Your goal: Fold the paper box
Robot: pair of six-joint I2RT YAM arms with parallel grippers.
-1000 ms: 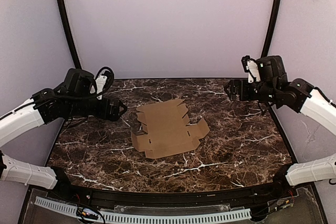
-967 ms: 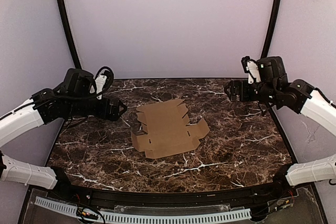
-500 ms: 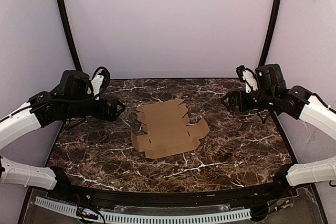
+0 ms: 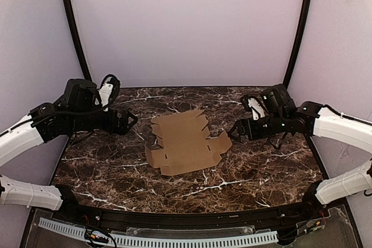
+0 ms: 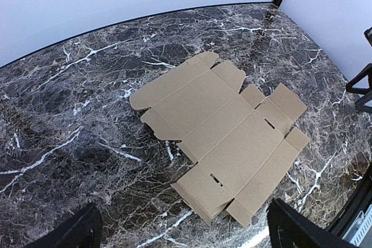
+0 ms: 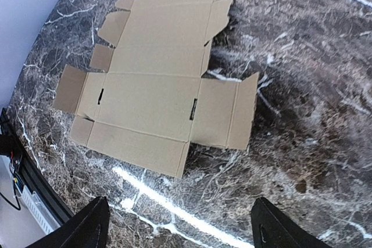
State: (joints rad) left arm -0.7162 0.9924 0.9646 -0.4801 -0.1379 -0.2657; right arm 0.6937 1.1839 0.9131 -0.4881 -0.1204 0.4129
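The paper box (image 4: 186, 142) lies as a flat brown die-cut sheet with notched flaps in the middle of the dark marble table (image 4: 261, 166). My left gripper (image 4: 133, 119) hovers open to the left of the sheet, apart from it. In the left wrist view the paper box (image 5: 224, 132) lies ahead of the left gripper (image 5: 186, 237), with nothing between the fingers (image 5: 78, 233). My right gripper (image 4: 235, 132) hangs open just off the sheet's right flap. The right wrist view shows the paper box (image 6: 157, 100) ahead of the right gripper (image 6: 181, 232), whose fingers (image 6: 279, 227) stand wide with only marble between them.
Pale walls close in the back and sides, with black frame posts (image 4: 70, 21) at the back corners. A black rail with a white cable chain (image 4: 174, 240) runs along the near edge. The other arm's black fingers (image 5: 361, 88) show at the right edge of the left wrist view.
My right arm has come down and to the left, from the back right corner to just beside the sheet's right flap. The left arm has barely shifted. The sheet has not moved.
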